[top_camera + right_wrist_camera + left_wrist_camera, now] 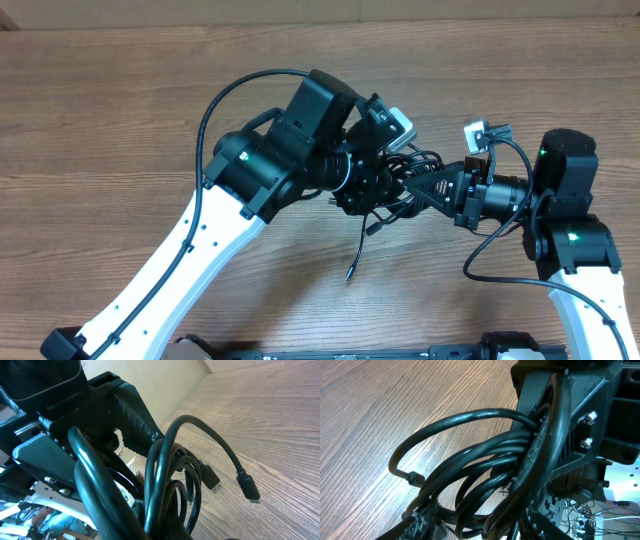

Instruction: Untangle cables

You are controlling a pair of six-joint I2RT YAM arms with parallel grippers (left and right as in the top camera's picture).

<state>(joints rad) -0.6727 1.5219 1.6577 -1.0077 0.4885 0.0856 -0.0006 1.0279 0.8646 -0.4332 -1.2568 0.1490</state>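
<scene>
You have the wooden worktop (120, 100) spread under the whole scene; across it the left arm (200, 250) reaches in from the lower left and the right arm (585, 290) from the right edge, and the two meet nose to nose a little right of centre; between them hang the cables (408, 165), a clump of thin black loops lifted clear of the worktop; the right gripper (425, 185) has its jaws closed tight on the bundle, and your left wrist view shows the cords (470, 460) running straight into them; the left gripper (380, 190) sits against the same clump with its jaws about halfway, but you cannot tell whether they pinch the cords or merely stand around them; one loose tail (352, 270) dangles below the clump toward the worktop; smallest of all, two plug ends (248, 489) (212, 481) hang free in your right wrist view, close together above the wood.
</scene>
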